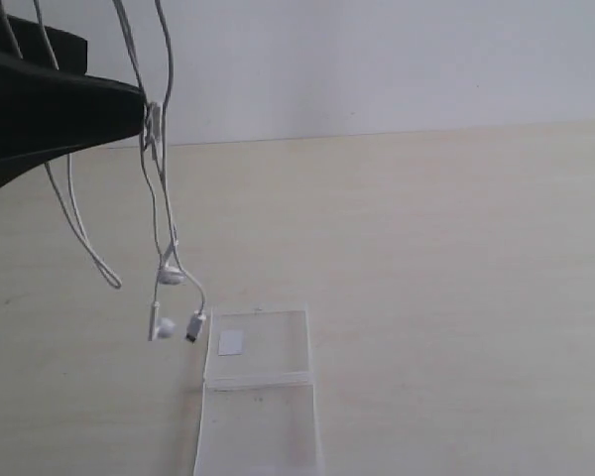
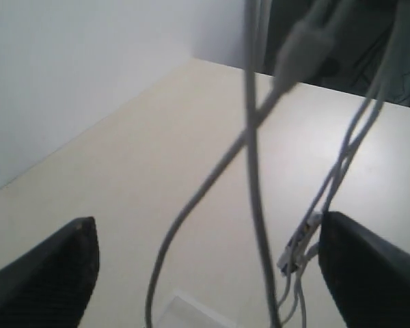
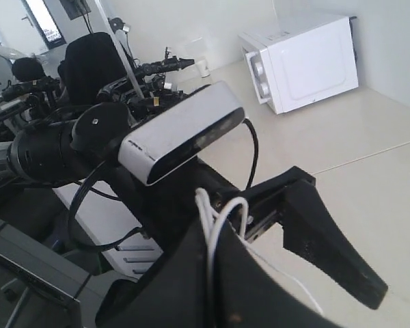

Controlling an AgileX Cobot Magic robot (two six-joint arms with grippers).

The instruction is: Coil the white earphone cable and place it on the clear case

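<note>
Coiling partly done, by the look of it: white earphone cable hangs in several long loose loops, clear of table, not yet a tight coil. Right gripper has fingers closed on bunched strands at top. Left gripper has fingers wide, strands hanging between them, apparently none clamped. Earbuds and plug dangle low beside far left corner of clear case. Case lies flat on table, no cable on it. Left to do: tighten loops, lower bundle onto case, release.
</note>
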